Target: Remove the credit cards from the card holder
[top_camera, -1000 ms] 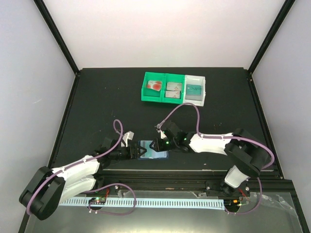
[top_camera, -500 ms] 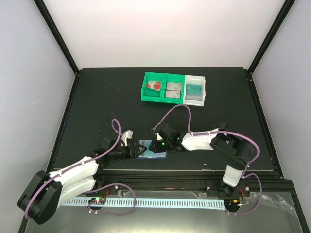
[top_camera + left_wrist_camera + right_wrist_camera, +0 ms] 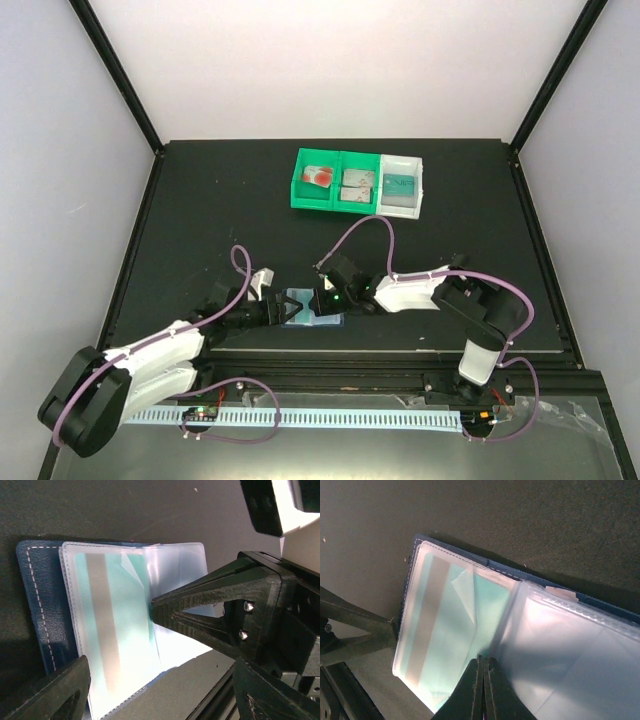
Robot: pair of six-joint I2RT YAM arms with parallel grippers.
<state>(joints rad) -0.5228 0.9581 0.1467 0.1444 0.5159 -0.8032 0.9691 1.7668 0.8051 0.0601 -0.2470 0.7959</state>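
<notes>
The navy card holder (image 3: 332, 318) lies open near the table's front edge, between both grippers. A teal card (image 3: 125, 622) with a grey stripe sits in its left clear pocket and also shows in the right wrist view (image 3: 452, 625). My right gripper (image 3: 483, 661) is shut, its tips resting on that card's pocket near the holder's (image 3: 570, 645) fold. My left gripper (image 3: 165, 695) is open and empty, its fingers astride the holder's (image 3: 37, 610) left end. In the top view my left gripper (image 3: 282, 311) and right gripper (image 3: 322, 300) nearly meet.
A green tray (image 3: 300, 195) at the back holds a card with red circles (image 3: 320, 177) and a greyish card (image 3: 357, 182). A white tray (image 3: 416, 190) beside it holds a teal card (image 3: 400, 184). The table's front rail runs just below the holder.
My right arm's elbow and forearm have swung left, while its gripper stayed at the holder. The left arm has hardly moved.
</notes>
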